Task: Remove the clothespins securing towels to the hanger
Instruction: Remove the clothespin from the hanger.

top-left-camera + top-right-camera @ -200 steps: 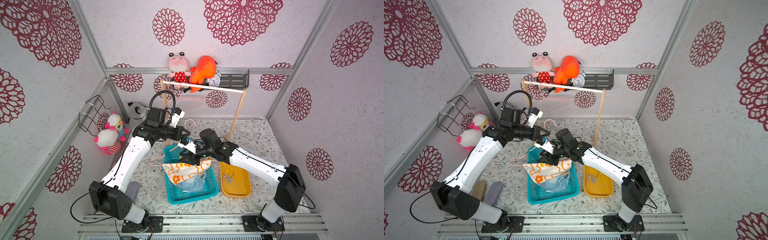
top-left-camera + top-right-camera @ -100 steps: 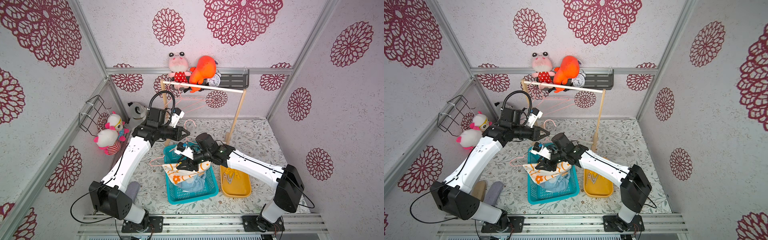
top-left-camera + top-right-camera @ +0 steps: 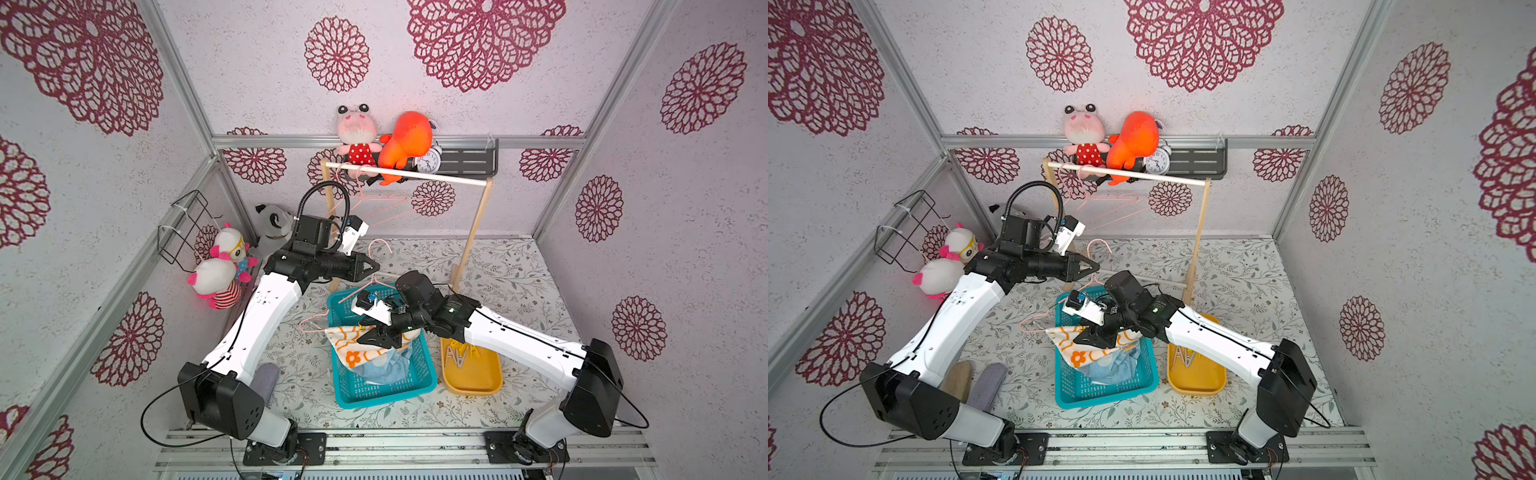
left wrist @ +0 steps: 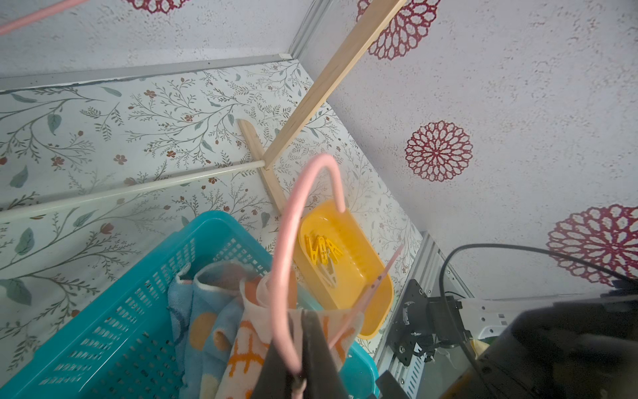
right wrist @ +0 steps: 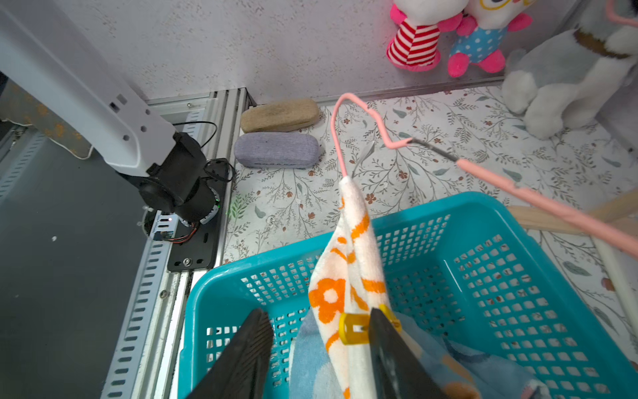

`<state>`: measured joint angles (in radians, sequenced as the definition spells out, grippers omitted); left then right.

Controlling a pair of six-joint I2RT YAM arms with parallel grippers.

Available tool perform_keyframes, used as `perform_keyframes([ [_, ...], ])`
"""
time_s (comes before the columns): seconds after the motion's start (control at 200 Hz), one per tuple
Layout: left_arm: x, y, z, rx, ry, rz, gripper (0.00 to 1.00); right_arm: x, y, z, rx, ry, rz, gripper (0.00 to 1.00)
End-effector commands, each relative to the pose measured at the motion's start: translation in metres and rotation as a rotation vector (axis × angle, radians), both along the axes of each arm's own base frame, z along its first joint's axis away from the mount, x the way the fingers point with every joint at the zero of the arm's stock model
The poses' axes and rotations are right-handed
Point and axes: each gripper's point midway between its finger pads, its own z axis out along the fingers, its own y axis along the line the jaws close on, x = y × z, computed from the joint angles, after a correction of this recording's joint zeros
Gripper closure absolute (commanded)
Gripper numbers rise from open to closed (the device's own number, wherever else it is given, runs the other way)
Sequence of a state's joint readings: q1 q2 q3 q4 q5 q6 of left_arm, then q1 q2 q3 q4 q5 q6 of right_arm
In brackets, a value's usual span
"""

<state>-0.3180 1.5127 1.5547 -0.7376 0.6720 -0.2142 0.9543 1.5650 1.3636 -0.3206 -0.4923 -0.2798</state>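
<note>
A pink wire hanger (image 3: 360, 288) hangs over the teal basket (image 3: 386, 390), and my left gripper (image 3: 376, 266) is shut on its neck below the hook (image 4: 286, 221). A white towel with orange prints (image 5: 348, 262) drapes from the hanger into the basket. One yellow clothespin (image 5: 352, 328) is clipped on it. My right gripper (image 5: 317, 312) is open around this towel, and one finger (image 5: 390, 345) rests against the clothespin and hides part of it. A light blue towel (image 4: 203, 304) lies in the basket. Several yellow clothespins (image 4: 321, 248) lie in the yellow tray (image 3: 471, 382).
A wooden rack with a white rail (image 3: 407, 174) stands behind the basket, with more pink hangers on it. Two eyeglass cases (image 5: 276, 150) lie near the left arm's base. Plush toys (image 3: 224, 270) sit along the left wall and on the back shelf.
My right gripper has shifted a little at the same height and its jaws have spread wider. The left gripper still holds the hanger in the same place.
</note>
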Motion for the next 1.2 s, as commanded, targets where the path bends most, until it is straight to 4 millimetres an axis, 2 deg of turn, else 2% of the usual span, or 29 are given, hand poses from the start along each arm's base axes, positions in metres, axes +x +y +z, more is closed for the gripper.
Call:
perform_keyframes([
  [0.0,-0.001,0.001,0.006,-0.018,-0.022,-0.010,1.00,0.011,-0.005,0.015,-0.010,-0.080,-0.029,0.45],
  [0.24,-0.003,-0.001,0.006,-0.024,-0.020,-0.021,1.00,0.024,-0.001,0.007,-0.038,-0.108,-0.036,0.41],
  [0.585,-0.003,-0.002,0.005,-0.024,-0.017,-0.026,1.00,0.031,0.010,-0.004,-0.059,-0.086,0.004,0.41],
  [1.191,-0.002,-0.002,0.001,-0.020,-0.007,-0.026,1.00,0.028,0.012,0.006,-0.035,-0.077,0.013,0.70],
])
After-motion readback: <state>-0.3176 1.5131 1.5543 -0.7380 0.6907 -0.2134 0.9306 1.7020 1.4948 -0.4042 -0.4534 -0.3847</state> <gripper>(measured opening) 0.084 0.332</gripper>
